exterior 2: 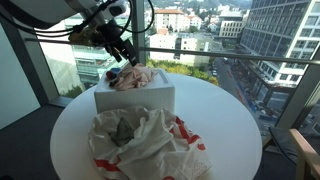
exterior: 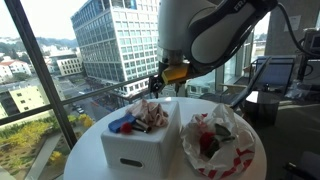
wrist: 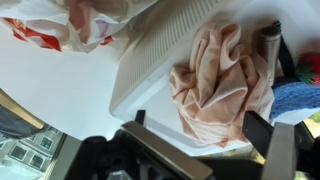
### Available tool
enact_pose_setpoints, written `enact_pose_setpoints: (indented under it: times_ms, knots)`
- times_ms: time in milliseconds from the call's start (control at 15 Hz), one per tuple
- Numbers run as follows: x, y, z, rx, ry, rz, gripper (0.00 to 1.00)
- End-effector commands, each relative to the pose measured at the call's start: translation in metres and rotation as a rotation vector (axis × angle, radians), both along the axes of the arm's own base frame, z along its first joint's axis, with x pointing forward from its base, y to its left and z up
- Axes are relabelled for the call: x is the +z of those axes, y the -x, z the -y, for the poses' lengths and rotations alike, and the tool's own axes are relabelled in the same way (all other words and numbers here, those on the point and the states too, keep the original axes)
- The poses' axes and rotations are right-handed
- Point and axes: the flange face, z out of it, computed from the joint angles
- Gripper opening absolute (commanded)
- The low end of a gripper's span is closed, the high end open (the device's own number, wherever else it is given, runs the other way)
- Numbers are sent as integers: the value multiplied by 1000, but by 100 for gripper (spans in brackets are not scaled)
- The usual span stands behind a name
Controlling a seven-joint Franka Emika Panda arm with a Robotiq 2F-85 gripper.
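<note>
A white box (exterior: 133, 148) (exterior 2: 136, 99) stands on a round white table, seen in both exterior views. A crumpled pink cloth (wrist: 222, 78) (exterior: 152, 115) (exterior 2: 130, 78) lies on it. My gripper (wrist: 197, 126) (exterior: 160, 86) (exterior 2: 125, 56) hovers just above the cloth, open, with nothing between its fingers (wrist: 259, 131). In the wrist view the cloth spreads between and below the two fingertips, apart from them. A blue item (wrist: 296, 100) (exterior: 121, 125) sits beside the cloth on the box, and a dark cylindrical thing (wrist: 270, 36) pokes up next to it.
A crumpled white plastic bag with red print (exterior: 215, 140) (exterior 2: 135, 142) (wrist: 70, 20) lies on the table (exterior 2: 230, 130) beside the box. Large windows with a railing surround the table. A chair and monitor (exterior: 275, 75) stand at the side.
</note>
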Motion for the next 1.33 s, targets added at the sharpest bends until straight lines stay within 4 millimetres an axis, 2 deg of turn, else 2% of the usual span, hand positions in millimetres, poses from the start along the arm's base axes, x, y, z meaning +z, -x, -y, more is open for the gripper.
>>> enact_pose_setpoints:
  times_ms: [0, 267, 467, 533, 600, 667, 800, 933, 1133, 1267]
  knots:
    - [-9, -60, -20, -57, -134, 51, 100]
    - [-52, -97, -40, -94, -195, 19, 100]
    - [-90, -109, -53, -91, -196, -38, 100]
    - [-99, -110, -56, -79, -187, -44, 75]
    - [-105, -111, -59, -78, -197, -60, 73]
    - [-106, -110, -61, -78, -195, -63, 66]
    - [-95, -108, -63, -71, -198, -54, 49]
    - [-75, -103, -65, -59, -204, -35, 36]
    - [-31, -85, -69, -18, -139, -10, 12]
    - [3, -70, -68, -3, -78, 24, 1]
